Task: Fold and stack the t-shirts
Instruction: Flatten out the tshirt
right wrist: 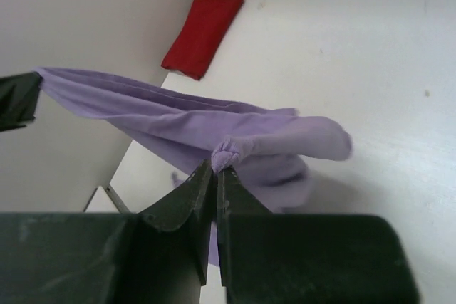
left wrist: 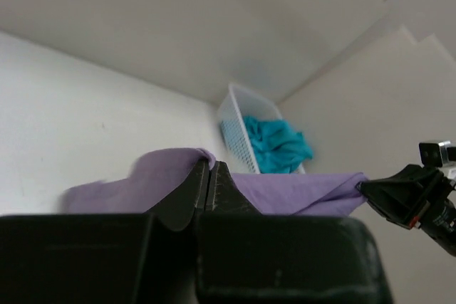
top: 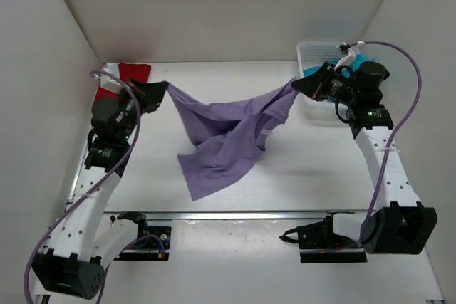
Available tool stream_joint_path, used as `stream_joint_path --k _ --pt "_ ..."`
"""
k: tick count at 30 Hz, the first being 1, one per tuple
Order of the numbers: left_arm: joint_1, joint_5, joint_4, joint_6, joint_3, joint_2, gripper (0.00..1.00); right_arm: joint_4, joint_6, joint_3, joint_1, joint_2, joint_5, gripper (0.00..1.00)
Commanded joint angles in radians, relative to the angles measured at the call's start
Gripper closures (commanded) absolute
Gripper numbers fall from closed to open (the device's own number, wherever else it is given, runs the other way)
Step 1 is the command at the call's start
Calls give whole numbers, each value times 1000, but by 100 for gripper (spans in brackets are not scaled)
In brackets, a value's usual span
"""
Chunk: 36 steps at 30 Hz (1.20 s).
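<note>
1. A white plastic mesh basket [top: 315, 49] stands in the far right corner of the table, close to where the back and right walls meet. Its sides are an open lattice under a plain rim.
2. The table [top: 299, 183] has a white, matte top with a few small dark specks on it.
3. White panels close it in: a back wall [top: 235, 12], a left wall [top: 35, 105] and a right wall [top: 420, 26].
4. A metal rail [top: 235, 214] runs along the table's near edge.
</note>
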Motion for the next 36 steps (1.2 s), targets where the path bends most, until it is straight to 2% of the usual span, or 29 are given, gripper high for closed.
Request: stream_joint_path --k 1,8,11,14,17,19,21,23,24,26,28,30,33,35,36 --pt "59 66 -173 12 112 -66 100 -67 -69 130 57 -94 46 100" --pt "205 149 -342 62 398 -58 100 -196 -109 372 181 -171 140 100" --pt "184 81 -385 108 465 -32 100 -178 -103 411 170 -161 151 100" --pt "193 82 -384 121 457 3 100 -109 -63 435 82 -75 79 100" --pt "197 58 -341 118 390 54 100 -90 -23 469 35 78 53 100" --pt "178 -6 -318 124 356 124 100 -110 -42 553 40 247 54 100" --pt "160 -17 -284 127 322 191 100 -167 -74 659 41 396 73 100" --pt "128 -63 -235 141 304 281 100 -308 -128 811 37 624 117 100" --pt "128 -74 -221 139 304 346 100 -342 -134 939 35 687 120 100" --pt "107 -136 -191 158 363 499 100 -519 -158 1305 41 953 143 99" --pt "108 -137 -195 176 453 628 100 -587 -139 1542 31 1116 152 100" --pt "118 -137 -221 185 566 748 100 -479 -64 1470 -4 1139 74 100" --pt "124 -137 -314 194 818 928 100 -413 -63 1416 -15 1125 122 100" --pt "127 -128 -347 208 914 969 78 -423 -74 1449 -18 1119 122 91" --pt "121 -114 -364 211 934 962 72 -451 -94 1483 -9 1113 125 81"
